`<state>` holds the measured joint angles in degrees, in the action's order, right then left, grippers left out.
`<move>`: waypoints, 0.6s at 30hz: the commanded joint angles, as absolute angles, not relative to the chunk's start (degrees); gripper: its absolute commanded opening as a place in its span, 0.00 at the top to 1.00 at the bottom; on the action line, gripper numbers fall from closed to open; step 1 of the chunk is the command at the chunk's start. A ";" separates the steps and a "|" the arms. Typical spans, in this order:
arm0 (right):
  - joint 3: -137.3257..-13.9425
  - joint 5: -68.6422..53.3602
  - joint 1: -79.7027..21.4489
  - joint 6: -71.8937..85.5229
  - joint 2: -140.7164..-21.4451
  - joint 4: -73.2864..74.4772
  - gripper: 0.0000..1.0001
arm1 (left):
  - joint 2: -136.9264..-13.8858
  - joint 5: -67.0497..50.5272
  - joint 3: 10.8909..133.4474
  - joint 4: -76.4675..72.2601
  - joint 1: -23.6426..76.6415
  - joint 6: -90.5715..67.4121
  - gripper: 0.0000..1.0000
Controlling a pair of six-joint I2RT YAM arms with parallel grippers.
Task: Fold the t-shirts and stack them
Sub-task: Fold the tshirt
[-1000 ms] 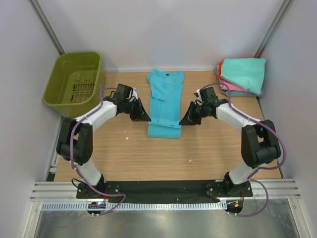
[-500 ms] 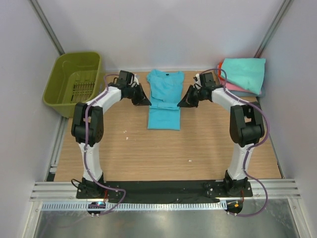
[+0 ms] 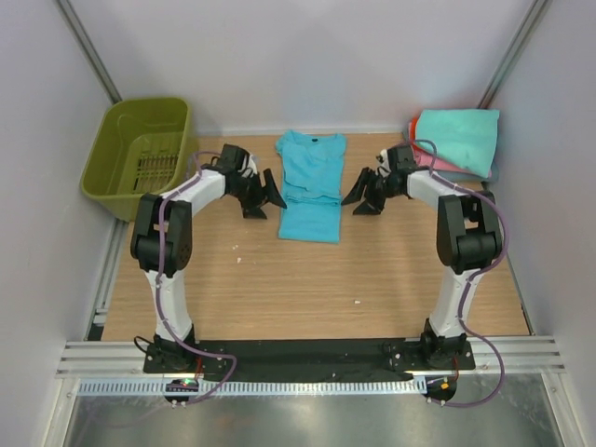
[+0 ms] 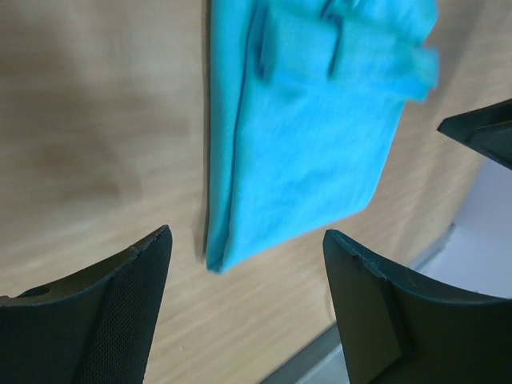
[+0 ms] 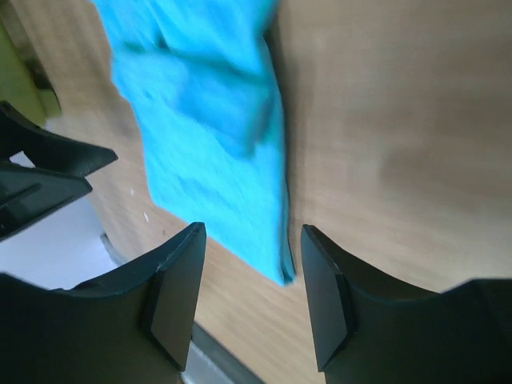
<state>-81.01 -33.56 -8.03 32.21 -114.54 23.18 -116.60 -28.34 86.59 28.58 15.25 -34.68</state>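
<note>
Both grippers now stand empty, jaws apart: left gripper (image 3: 264, 203) at 9 o'clock, right gripper (image 3: 358, 205) at 3 o'clock of the turquoise t-shirt (image 3: 310, 191), lying shorter at 12 o'clock; another fold probably follows.

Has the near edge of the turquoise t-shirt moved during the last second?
Yes. The near edge of the turquoise t-shirt has drawn back toward the far wall, farther from the white speck on the table.

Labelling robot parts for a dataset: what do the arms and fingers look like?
The left arm and right arm have white links, black joints and a purple cable alongside. Their fingers are black, broad and tapering.
</note>
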 commanded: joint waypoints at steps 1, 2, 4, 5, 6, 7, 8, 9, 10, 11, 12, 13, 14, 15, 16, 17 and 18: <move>-72.01 -37.88 -9.75 33.84 -109.25 25.40 0.44 | -113.29 -36.12 80.26 29.45 15.38 -37.08 0.23; -68.33 -37.97 -10.19 34.36 -108.03 25.23 0.44 | -113.38 -36.65 78.33 28.92 15.64 -37.44 0.24; -63.92 -38.58 -10.72 34.72 -107.41 24.52 0.46 | -114.16 -37.61 77.26 29.00 16.43 -37.88 0.25; -62.94 -38.85 -10.81 34.80 -107.23 24.35 0.46 | -114.34 -37.88 77.08 29.44 16.61 -38.14 0.25; -62.06 -39.37 -11.33 34.89 -107.05 23.74 0.47 | -114.52 -37.88 76.91 29.36 16.87 -38.32 0.25; -60.83 -39.37 -11.34 34.98 -106.96 23.47 0.47 | -115.13 -37.88 76.90 29.27 17.05 -38.67 0.25; -60.56 -39.46 -11.60 35.42 -106.96 23.03 0.48 | -115.57 -37.97 76.99 28.92 17.22 -38.85 0.25; -60.30 -39.46 -11.69 35.85 -107.31 22.24 0.48 | -115.92 -37.88 77.25 28.74 17.23 -39.02 0.25; -60.21 -39.38 -11.69 36.29 -107.49 21.71 0.48 | -116.71 -38.32 77.26 28.39 17.40 -39.72 0.25; -60.47 -39.38 -11.78 36.82 -107.84 21.10 0.49 | -117.15 -38.67 77.34 27.52 17.49 -40.07 0.26; -60.73 -39.20 -11.69 37.09 -108.36 20.83 0.49 | -117.42 -38.93 77.43 26.99 17.58 -40.34 0.28; -61.43 -39.03 -11.95 37.09 -108.72 20.57 0.50 | -118.03 -39.02 77.52 26.63 17.84 -40.60 0.29; -61.87 -39.02 -11.87 37.18 -109.07 20.48 0.51 | -118.30 -39.02 77.69 26.54 17.93 -40.78 0.30; -62.31 -39.02 -11.95 37.26 -109.42 20.30 0.51 | -118.47 -39.02 77.78 26.37 18.10 -40.78 0.33; -63.18 -38.59 -12.04 37.27 -110.03 20.30 0.51 | -118.74 -39.02 77.78 26.11 18.19 -40.87 0.34; -63.63 -38.32 -12.04 37.18 -110.30 20.22 0.52 | -119.00 -38.68 77.87 26.02 18.28 -40.96 0.34; -63.98 -38.23 -12.04 37.18 -110.65 20.21 0.52 | -119.09 -38.67 77.78 25.93 18.28 -41.04 0.34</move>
<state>-61.52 -39.90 -11.68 36.67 -109.80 22.33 -117.71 -38.59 76.62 27.88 17.74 -40.49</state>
